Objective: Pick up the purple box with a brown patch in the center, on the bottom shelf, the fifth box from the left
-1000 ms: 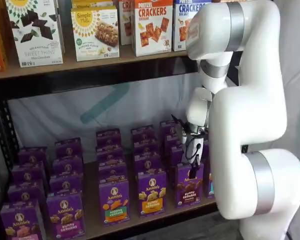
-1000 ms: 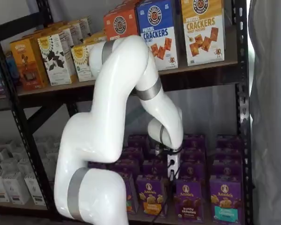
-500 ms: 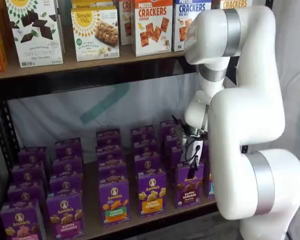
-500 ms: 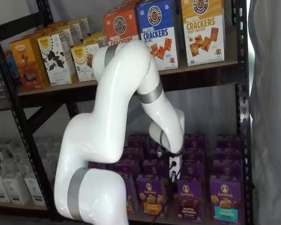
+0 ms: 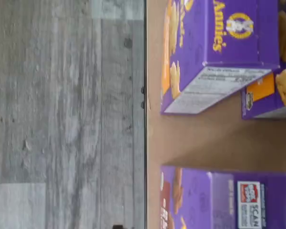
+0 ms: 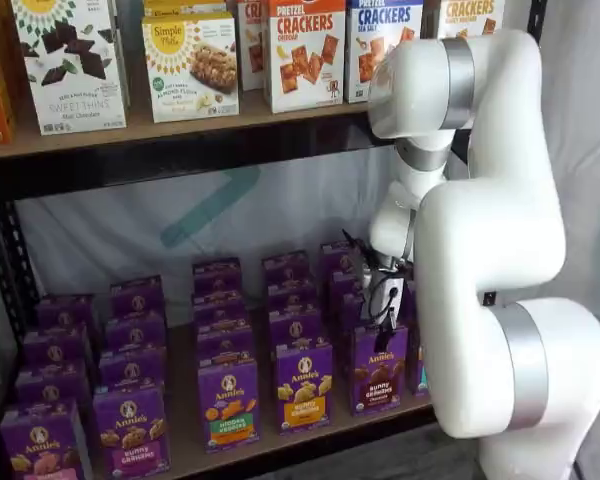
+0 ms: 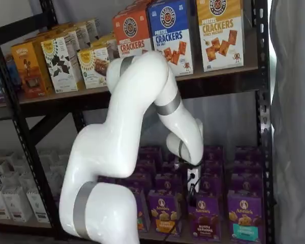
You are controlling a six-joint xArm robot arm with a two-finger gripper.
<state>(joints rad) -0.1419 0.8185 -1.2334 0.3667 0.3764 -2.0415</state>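
The purple box (image 6: 379, 368) with dark brown bunny cookies stands at the front of its row on the bottom shelf (image 6: 183, 445). It shows in both shelf views (image 7: 203, 216). My gripper (image 6: 385, 325) hangs just above and slightly behind its top; in a shelf view (image 7: 191, 187) the black fingers show no clear gap. No box is in them. In the wrist view a purple carton with a reddish strip (image 5: 195, 200) sits on the bare brown board (image 5: 195, 143); I take it for the same box.
A purple carton with an orange strip (image 6: 303, 386) stands beside the target, and one with a green strip (image 7: 243, 218) on its other side. Cracker boxes (image 6: 305, 50) fill the upper shelf. A black rack post (image 7: 264, 127) stands near. Grey floor (image 5: 62, 114) lies before the shelf edge.
The arm's upper links have swung lower and toward the shelves. The gripper has shifted slightly sideways over the target's row, staying just above the box tops.
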